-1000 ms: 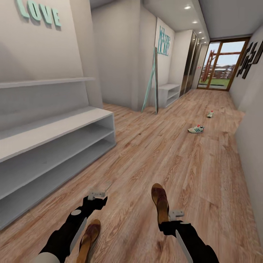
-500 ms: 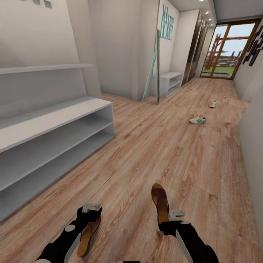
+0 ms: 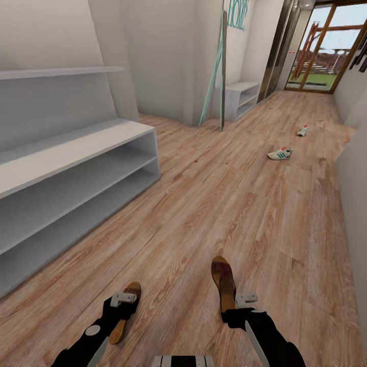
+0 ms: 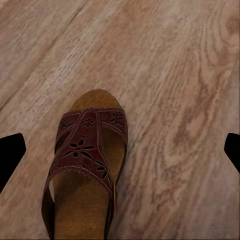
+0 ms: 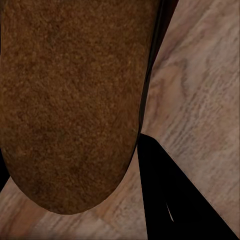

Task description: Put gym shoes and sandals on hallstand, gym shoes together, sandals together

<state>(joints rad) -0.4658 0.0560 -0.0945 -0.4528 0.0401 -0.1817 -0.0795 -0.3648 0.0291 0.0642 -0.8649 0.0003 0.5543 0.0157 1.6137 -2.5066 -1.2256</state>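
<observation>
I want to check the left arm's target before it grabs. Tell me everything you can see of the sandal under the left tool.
The sandal is a flat brown slip-on with a tan insole and a broad dark-red toe strap cut with flower-shaped holes. It lies sole-down on the wood-grain corridor floor, strap up. The left tool is above it, its fingers spread wide to either side and not touching it.

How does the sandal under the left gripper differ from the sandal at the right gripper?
1. The sandal under the left gripper lies on the floor, strap up; the sandal at the right gripper turns its insole to the right wrist view and appears held off the floor.
2. The left gripper hangs open over the first, its fingers apart from it; the right gripper seems shut on the second.

Both are brown.
</observation>
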